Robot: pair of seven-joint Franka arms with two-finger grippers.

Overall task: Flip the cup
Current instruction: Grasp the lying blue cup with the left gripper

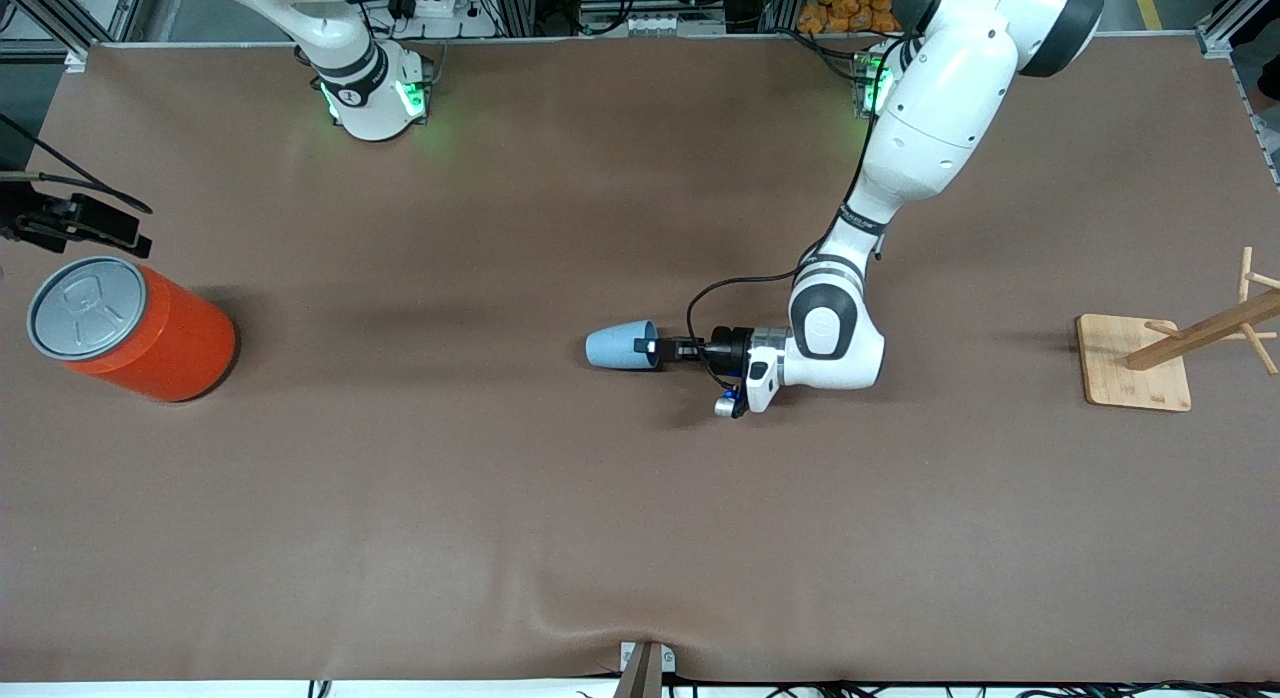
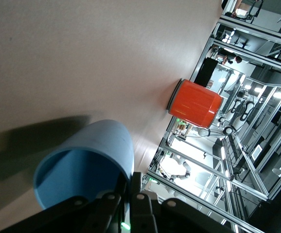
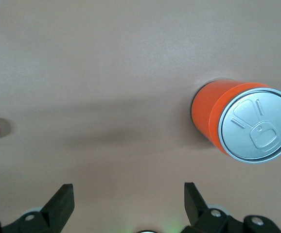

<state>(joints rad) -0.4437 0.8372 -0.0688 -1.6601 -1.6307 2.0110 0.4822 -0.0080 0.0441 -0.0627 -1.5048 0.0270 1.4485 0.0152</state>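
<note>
The light-blue cup (image 1: 620, 345) is seen on its side near the middle of the brown table (image 1: 500, 498), mouth turned toward the left arm's end. It's gripped at the rim by the left gripper (image 1: 655, 349), fingers closed on the wall. The darker blue inside only gets shown properly in the left wrist view (image 2: 77, 174). The right gripper (image 1: 95, 228) is parked up over the orange can (image 1: 130, 328), waiting; its wide-open, empty fingers (image 3: 60, 206) are only made clear by the right wrist view. A wooden rack (image 1: 1180, 353) is spotted at the left arm's end.
</note>
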